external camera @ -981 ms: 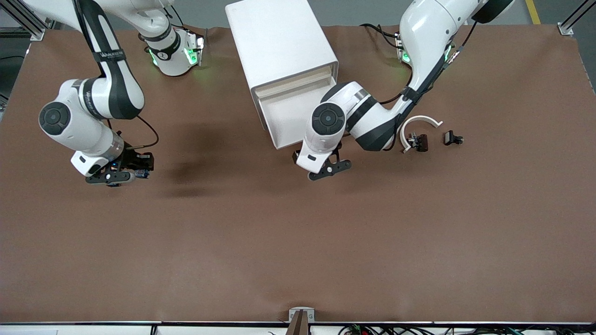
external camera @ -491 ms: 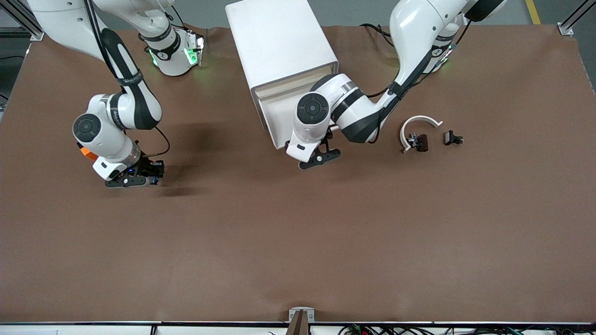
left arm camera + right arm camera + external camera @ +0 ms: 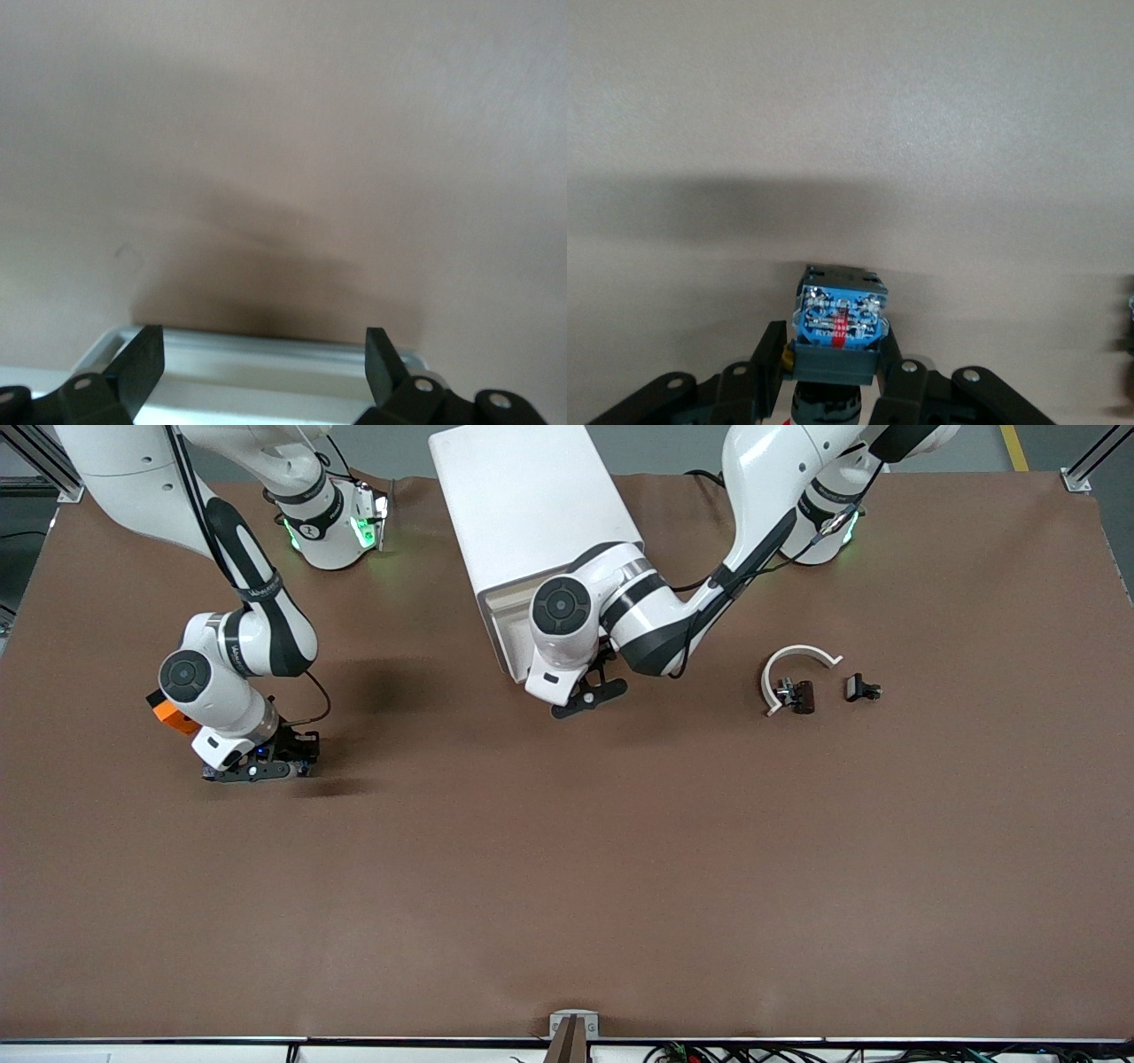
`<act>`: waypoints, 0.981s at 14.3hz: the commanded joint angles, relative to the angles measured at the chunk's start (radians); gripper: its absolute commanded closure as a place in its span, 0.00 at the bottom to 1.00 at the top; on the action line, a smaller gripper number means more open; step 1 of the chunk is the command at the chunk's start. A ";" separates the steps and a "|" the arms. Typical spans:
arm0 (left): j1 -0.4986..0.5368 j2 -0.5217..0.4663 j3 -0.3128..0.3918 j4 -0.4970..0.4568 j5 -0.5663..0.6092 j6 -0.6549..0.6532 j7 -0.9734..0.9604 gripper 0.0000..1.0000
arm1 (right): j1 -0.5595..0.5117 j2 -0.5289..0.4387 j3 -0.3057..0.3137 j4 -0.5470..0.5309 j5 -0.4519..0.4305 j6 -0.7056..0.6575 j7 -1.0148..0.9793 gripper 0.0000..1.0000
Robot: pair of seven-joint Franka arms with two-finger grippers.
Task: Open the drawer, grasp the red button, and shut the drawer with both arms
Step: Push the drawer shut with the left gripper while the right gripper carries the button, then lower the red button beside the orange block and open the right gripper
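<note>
Two claws at work: my right claw (image 3: 833, 372), low over the counter (image 3: 567, 886) toward the right arm's end, is clamped on the button (image 3: 838, 320). My left claw (image 3: 257, 359), fingers apart, sits at the drawer (image 3: 507, 631) front; closing it looks underway, needing a straight push inward.

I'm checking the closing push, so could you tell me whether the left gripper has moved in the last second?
Yes. The left gripper has moved toward the white cabinet, pushing the drawer further in.

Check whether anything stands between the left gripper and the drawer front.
Nothing visible does. The left gripper, fingers open, sits right at the drawer front. The right gripper holds the button over the table beside the orange block.
</note>
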 commanded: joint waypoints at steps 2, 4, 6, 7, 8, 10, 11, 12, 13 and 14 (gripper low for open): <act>0.002 -0.013 -0.035 -0.012 0.001 -0.020 -0.059 0.00 | -0.035 -0.020 -0.003 -0.028 -0.043 0.008 -0.005 1.00; 0.002 -0.005 -0.049 -0.012 -0.043 -0.021 -0.078 0.00 | -0.048 -0.020 -0.005 -0.035 -0.052 0.008 -0.005 1.00; -0.001 0.001 -0.063 -0.009 -0.076 -0.020 -0.081 0.00 | -0.065 -0.022 -0.005 -0.036 -0.071 0.009 -0.005 1.00; -0.004 0.001 -0.063 -0.007 -0.089 -0.020 -0.091 0.00 | -0.071 -0.022 -0.003 -0.036 -0.078 0.011 -0.005 1.00; -0.010 0.002 -0.063 -0.005 -0.105 -0.020 -0.096 0.00 | -0.074 -0.020 -0.005 -0.036 -0.083 0.011 -0.005 1.00; -0.018 0.002 -0.063 -0.002 -0.151 -0.020 -0.095 0.00 | -0.077 -0.018 -0.003 -0.035 -0.091 0.017 -0.005 1.00; -0.019 0.004 -0.063 -0.004 -0.174 -0.020 -0.093 0.00 | -0.077 -0.018 -0.003 -0.035 -0.091 0.017 -0.005 1.00; -0.022 0.008 -0.063 -0.002 -0.191 -0.020 -0.095 0.00 | -0.077 -0.017 -0.005 -0.035 -0.091 0.017 -0.005 1.00; -0.022 0.010 -0.063 -0.002 -0.212 -0.020 -0.095 0.00 | -0.081 -0.015 -0.003 -0.033 -0.091 0.014 -0.004 1.00; -0.022 0.012 -0.063 -0.002 -0.237 -0.020 -0.093 0.00 | -0.086 -0.012 -0.003 -0.032 -0.091 0.012 0.001 1.00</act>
